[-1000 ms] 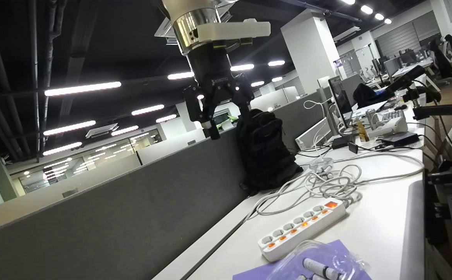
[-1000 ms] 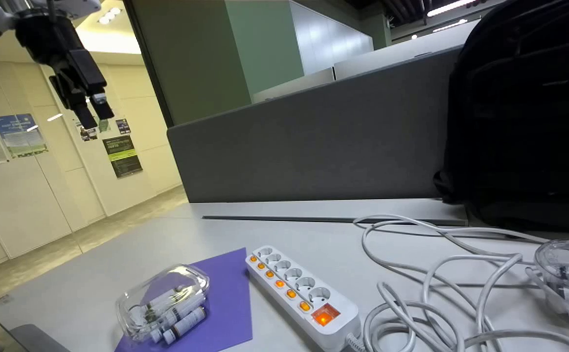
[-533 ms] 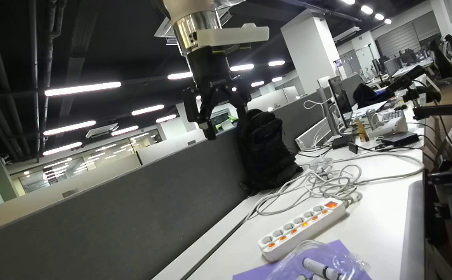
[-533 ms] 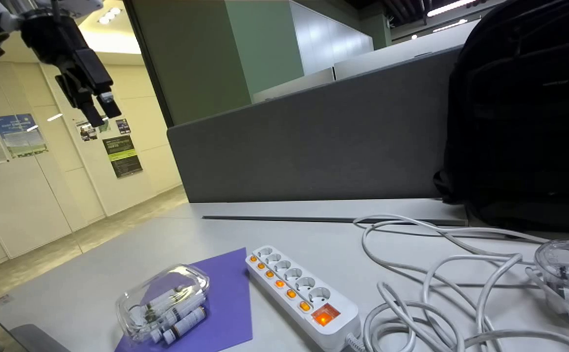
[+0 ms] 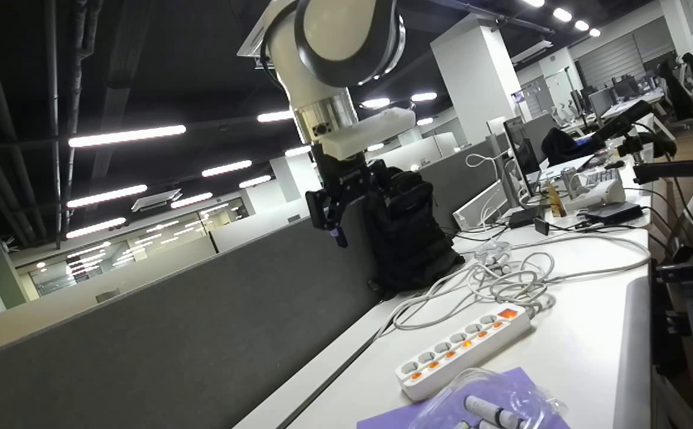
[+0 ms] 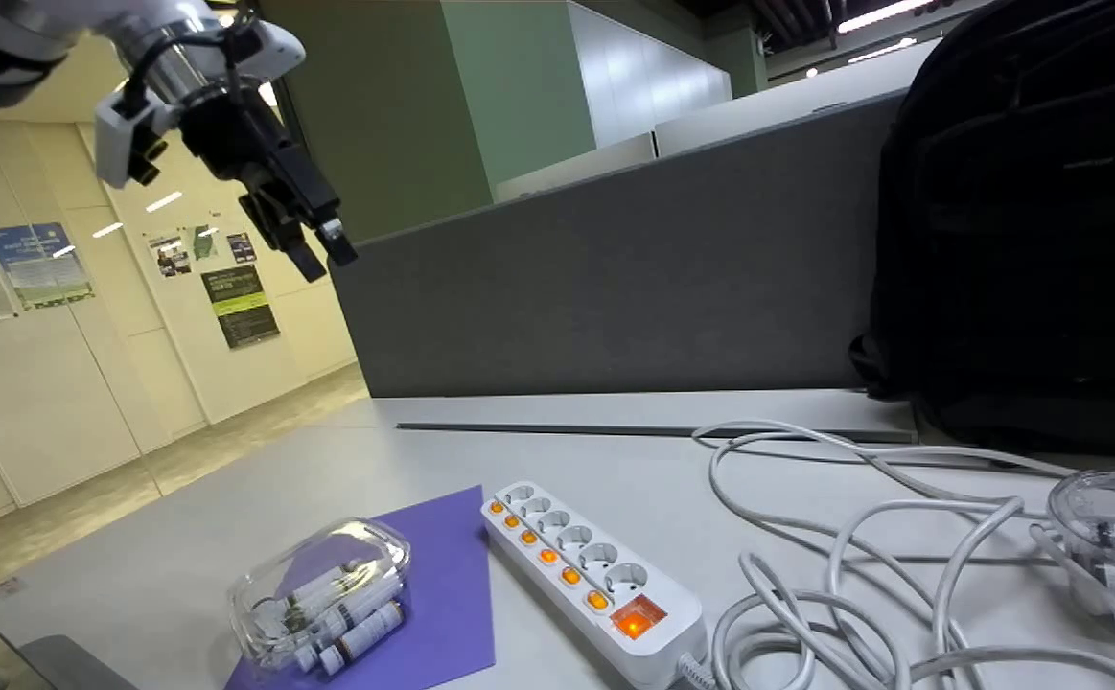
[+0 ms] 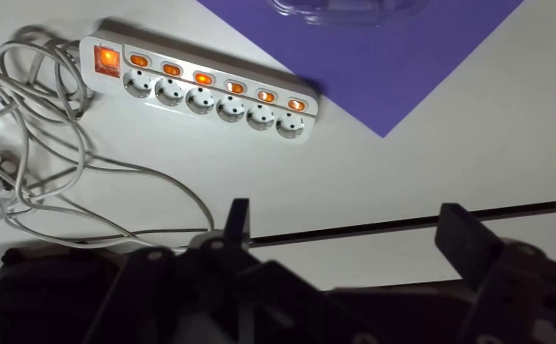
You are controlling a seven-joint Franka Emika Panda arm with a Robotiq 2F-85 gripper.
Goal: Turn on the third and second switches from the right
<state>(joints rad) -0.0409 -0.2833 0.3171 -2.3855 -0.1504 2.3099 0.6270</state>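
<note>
The white power strip [image 5: 441, 381] lies on the table and shows in both exterior views [image 6: 655, 661] and the wrist view [image 7: 163, 101]. A row of small orange switches [image 7: 203, 78] runs along one side, beside round sockets. The third small switch from the large lit red switch [image 7: 107, 60] glows brighter in both exterior views [image 6: 548, 556]. Light spots on the far-end ones may be glare. My gripper [image 7: 344, 220] is open and empty. It is high above the table, well away from the strip, in both exterior views [image 5: 371, 221] [image 6: 329, 265].
A purple sheet [image 6: 452, 613] with a clear box [image 6: 322, 594] of small bottles lies beside the strip. Coiled white cable [image 6: 768, 613] lies at its cord end. A black backpack [image 5: 406, 226] leans on the grey partition [image 5: 251, 298] along the table's back.
In an exterior view my gripper has moved down and slightly right. In an exterior view it has also moved right and a little down. The strip and switches look unchanged.
</note>
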